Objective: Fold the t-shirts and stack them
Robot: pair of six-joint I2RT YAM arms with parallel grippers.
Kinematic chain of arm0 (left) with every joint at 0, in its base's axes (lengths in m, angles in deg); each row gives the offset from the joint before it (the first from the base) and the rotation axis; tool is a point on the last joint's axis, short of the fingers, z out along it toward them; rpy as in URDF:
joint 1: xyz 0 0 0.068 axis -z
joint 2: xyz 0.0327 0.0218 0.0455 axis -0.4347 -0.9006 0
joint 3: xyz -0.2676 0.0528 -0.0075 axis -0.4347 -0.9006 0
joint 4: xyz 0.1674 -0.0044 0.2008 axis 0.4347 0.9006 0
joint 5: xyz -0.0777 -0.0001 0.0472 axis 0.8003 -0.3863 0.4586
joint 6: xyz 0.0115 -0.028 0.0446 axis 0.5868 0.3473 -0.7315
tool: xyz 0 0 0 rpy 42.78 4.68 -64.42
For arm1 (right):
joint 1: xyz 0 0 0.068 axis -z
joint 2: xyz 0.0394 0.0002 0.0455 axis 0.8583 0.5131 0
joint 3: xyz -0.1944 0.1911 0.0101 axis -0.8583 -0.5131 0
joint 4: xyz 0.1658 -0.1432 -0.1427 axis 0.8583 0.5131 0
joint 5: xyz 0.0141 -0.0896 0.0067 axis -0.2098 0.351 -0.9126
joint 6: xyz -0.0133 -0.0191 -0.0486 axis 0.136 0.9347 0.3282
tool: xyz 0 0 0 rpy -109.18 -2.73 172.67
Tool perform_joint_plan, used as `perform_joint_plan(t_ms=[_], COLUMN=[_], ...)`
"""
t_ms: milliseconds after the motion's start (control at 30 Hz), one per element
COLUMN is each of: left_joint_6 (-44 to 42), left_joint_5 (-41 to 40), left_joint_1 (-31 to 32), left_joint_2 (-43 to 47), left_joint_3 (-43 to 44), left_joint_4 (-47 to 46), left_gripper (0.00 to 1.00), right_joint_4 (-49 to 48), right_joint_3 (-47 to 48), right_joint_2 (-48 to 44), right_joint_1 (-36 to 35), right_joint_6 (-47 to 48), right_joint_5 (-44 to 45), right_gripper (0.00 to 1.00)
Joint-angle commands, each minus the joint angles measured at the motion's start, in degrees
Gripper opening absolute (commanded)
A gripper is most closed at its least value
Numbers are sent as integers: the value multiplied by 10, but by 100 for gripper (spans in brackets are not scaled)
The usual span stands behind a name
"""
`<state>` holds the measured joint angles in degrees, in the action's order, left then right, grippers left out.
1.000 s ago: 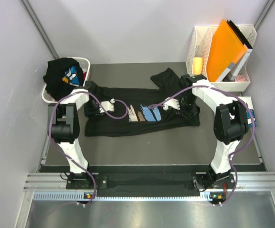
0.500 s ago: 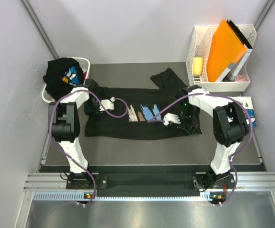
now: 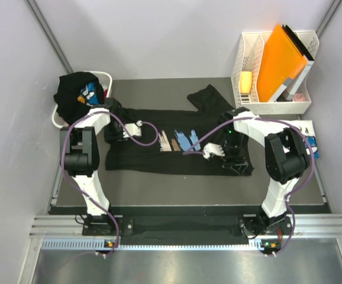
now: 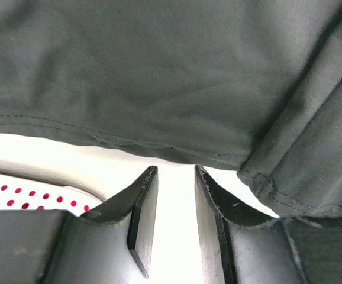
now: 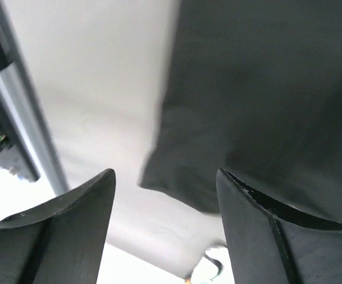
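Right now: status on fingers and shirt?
Left fingers slightly apart, empty, at black shirt hem. Right fingers wide open, empty. Shirt spread out, not stacked. Nothing seen in the way.

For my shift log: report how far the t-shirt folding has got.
Done: one folded white tee sits at far right. In hand: the printed black tee lies spread, one sleeve sticking out; the left gripper and right gripper hover open by it. Left: fold and stack it, then the dark clothes in the basket.

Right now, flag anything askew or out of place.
The spread black t-shirt lies uneven: its far sleeve sticks out, bunched, toward the back. Another dark garment spills over the white basket rim on the left.
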<state>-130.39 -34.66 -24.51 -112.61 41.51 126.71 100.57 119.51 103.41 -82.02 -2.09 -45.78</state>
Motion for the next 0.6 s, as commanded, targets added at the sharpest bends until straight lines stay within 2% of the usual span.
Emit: perform_joint_plan(t_ms=[0, 133, 267, 367, 400, 433, 500, 533, 567], left_joint_6=[-18, -13, -7, -1, 0, 5, 7, 7, 7], left_joint_5=[22, 54, 73, 92, 96, 103, 109, 110, 110], left_joint_1=[-9, -9, -9, -8, -8, -8, -8, -9, -9], left_joint_2=[6, 3, 5, 0, -2, -4, -11, -12, -13], left_joint_3=[29, 58, 70, 80, 87, 90, 99, 100, 101], left_joint_4=[54, 122, 155, 179, 186, 197, 210, 218, 220], left_gripper=[37, 40, 41, 41, 41, 41, 42, 42, 42], right_joint_4=[67, 21, -72, -169, -193, -206, -224, -226, -229], right_joint_3=[89, 142, 137, 90, 78, 73, 85, 103, 110], right_joint_2=[-14, -7, 4, 14, 27, 35, 71, 82, 90], right_joint_1=[-6, 2, 9, 10, 10, 8, 9, 10, 9], right_joint_6=[-26, -57, -86, -116, -133, -136, -159, -164, -166], right_joint_5=[-59, -53, -25, 6, 15, 18, 22, 23, 21], right_gripper=[70, 71, 70, 62, 51, 30, 9, 0, 0])
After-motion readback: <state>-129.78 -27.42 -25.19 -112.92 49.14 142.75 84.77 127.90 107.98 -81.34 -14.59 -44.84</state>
